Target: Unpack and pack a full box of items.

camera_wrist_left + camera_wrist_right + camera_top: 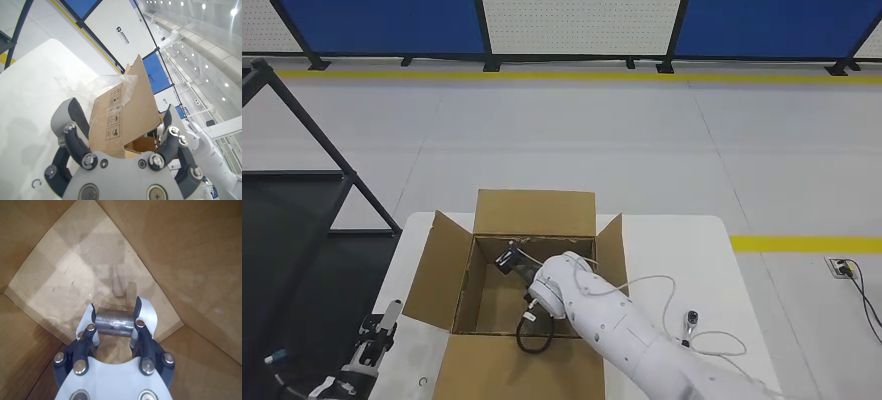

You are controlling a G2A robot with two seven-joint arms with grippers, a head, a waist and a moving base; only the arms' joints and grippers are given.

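Cylinder: a short metal cylinder [113, 324] sits low inside the box [189, 256], over the floor and near one corner; whether it touches the floor cannot be told
Right gripper: the right gripper [115, 306] points down into the box; its fingers [137, 306] pinch the cylinder
Axis: the long axis runs from finger to finger, straight across the gap; the pads seem to press on the two flat ends, not the round side
Left gripper: the left gripper [122, 106] is outside the box, by the near left corner of the table [682, 250]; fingers spread wide, holding nothing
Nearer arm: the right, plainly; the left is well apart from the cylinder, with a box flap [140, 98] between
Judgement: the next move is probably straight up or down, to keep the cylinder clear of the walls
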